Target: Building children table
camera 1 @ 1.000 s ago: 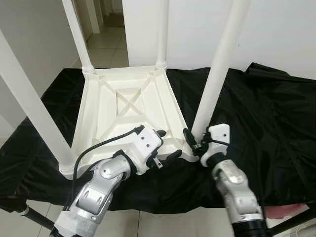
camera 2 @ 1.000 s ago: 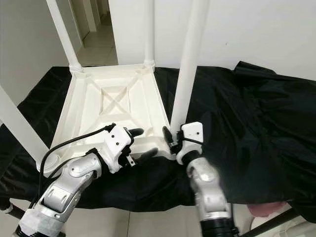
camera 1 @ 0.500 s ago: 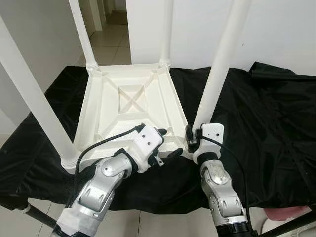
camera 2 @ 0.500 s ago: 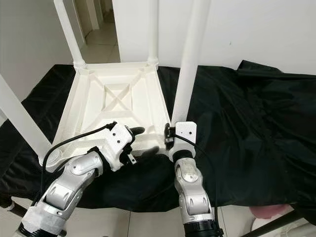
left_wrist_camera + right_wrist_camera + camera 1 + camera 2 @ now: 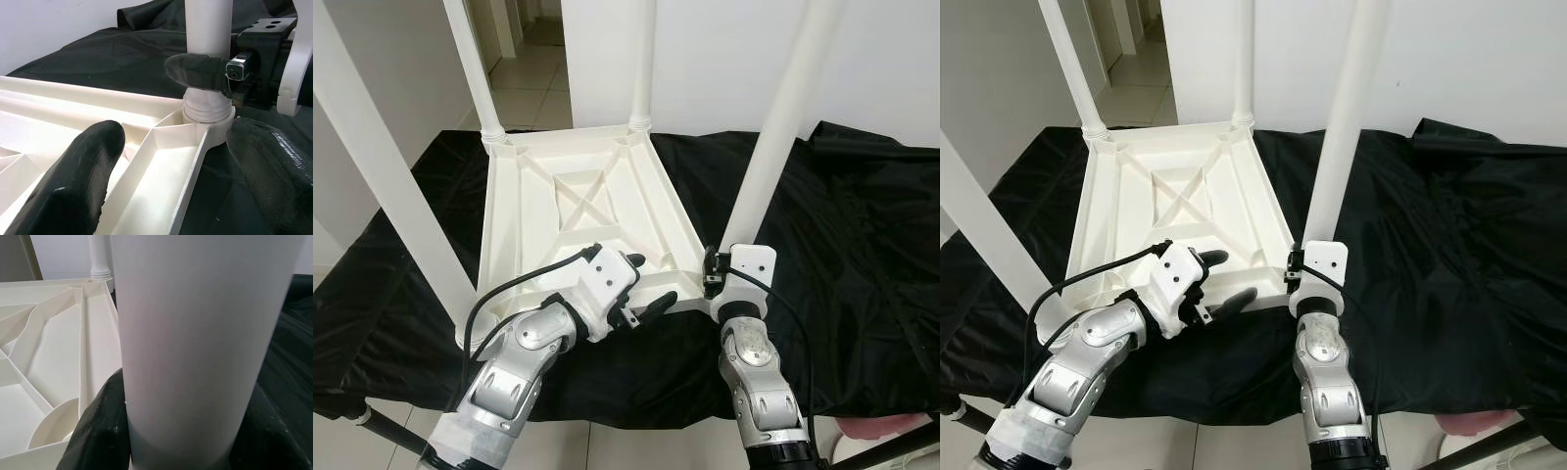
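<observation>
A white plastic children's table (image 5: 578, 211) lies upside down on a black cloth, its legs pointing up. My right gripper (image 5: 713, 281) is shut on the base of the near right leg (image 5: 783, 137), just above its socket at the table's corner. In the right wrist view the leg (image 5: 205, 333) stands between both black fingers (image 5: 98, 431). My left gripper (image 5: 649, 281) is open and straddles the table's near rim beside that corner, one finger (image 5: 78, 186) inside the rim and the other outside. The left wrist view shows the leg's socket (image 5: 208, 110).
The black cloth (image 5: 862, 225) covers the whole work surface and hangs over its near edge. The near left leg (image 5: 382, 166), far left leg (image 5: 470, 69) and far right leg (image 5: 643, 59) stand tall around the arms. A tiled doorway (image 5: 524, 78) lies behind; a white wall is beyond.
The table's near right corner and its leg have shifted a little to the right with my right gripper still on the leg. My left gripper has stayed at the rim.
</observation>
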{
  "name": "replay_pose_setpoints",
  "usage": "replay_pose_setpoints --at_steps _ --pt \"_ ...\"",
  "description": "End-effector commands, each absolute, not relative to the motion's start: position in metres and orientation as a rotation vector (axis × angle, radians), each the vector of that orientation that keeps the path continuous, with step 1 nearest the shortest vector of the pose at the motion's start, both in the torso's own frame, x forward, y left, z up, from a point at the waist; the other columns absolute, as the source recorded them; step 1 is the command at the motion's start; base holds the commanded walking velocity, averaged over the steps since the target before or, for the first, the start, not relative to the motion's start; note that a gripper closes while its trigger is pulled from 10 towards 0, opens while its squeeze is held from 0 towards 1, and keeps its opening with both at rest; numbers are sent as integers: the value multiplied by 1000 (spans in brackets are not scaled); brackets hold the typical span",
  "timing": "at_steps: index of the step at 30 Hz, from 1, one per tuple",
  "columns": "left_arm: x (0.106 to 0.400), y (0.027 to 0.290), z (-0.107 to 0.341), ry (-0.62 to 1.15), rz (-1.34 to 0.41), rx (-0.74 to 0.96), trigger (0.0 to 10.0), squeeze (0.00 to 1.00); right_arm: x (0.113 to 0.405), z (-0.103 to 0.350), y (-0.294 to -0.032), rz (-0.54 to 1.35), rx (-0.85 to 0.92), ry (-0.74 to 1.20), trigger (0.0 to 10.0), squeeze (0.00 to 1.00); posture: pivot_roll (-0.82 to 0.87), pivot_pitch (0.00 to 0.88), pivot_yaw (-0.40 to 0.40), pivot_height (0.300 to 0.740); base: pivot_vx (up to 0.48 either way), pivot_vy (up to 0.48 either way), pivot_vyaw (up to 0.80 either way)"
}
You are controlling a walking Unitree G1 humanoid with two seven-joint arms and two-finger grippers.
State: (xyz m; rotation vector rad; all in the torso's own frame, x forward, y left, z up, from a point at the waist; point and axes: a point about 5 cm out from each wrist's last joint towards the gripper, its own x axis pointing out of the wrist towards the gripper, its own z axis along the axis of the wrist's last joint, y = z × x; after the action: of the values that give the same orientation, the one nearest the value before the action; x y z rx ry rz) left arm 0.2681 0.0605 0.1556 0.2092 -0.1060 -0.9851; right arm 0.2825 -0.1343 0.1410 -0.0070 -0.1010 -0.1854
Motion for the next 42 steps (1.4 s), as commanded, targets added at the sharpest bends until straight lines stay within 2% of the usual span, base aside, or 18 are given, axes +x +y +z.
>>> replay_pose_setpoints --at_steps 1,6,7,10,11,12,13,14,20,27,38,39,42 --pt "267 62 153 -102 -950 210 10000 0 279 129 -136 -237 6 -34 10000 0 -34 0 -20 740 0 0 0" --pt "265 62 152 -100 -943 205 10000 0 279 131 -132 -181 23 -48 10000 8 -31 0 -28 740 0 0 0" --pt "264 62 152 -100 -942 202 10000 0 279 135 -132 -158 29 -75 10000 1000 -27 0 -36 740 0 0 0" --pt "262 62 152 -100 -938 195 10000 0 278 140 -135 -84 16 -112 10000 1000 -23 0 -45 740 0 0 0" --pt "262 63 152 -100 -937 193 10000 0 278 141 -138 -56 11 -117 10000 859 -22 0 -47 740 0 0 0" --pt "262 63 152 -100 -937 193 10000 0 278 141 -138 -56 11 -117 10000 859 -22 0 -47 740 0 0 0" --pt "261 63 152 -100 -936 191 10000 0 278 142 -141 -36 5 -124 10000 498 -22 0 -47 740 0 0 0" --pt "261 63 152 -100 -935 191 10000 0 278 142 -146 -21 -7 -132 10000 0 -22 0 -51 740 0 0 0" --pt "259 65 151 -93 -935 191 10000 0 277 142 -156 85 -22 -137 10000 0 -23 0 -49 740 0 0 0" --pt "259 65 151 -89 -947 192 10000 0 282 146 -170 390 -100 -118 10000 0 -29 0 -36 740 0 0 0" --pt "258 62 152 -91 -980 203 10000 0 298 131 -172 587 -176 -20 10000 0 -23 0 -32 740 0 0 0" --pt "258 62 152 -90 -981 201 10000 0 299 129 -173 588 -182 -11 3333 0 -23 0 -32 740 0 0 0" --pt "257 62 152 -90 -983 201 10000 0 299 128 -174 595 -182 -5 3333 0 -19 0 -34 740 0 0 0"
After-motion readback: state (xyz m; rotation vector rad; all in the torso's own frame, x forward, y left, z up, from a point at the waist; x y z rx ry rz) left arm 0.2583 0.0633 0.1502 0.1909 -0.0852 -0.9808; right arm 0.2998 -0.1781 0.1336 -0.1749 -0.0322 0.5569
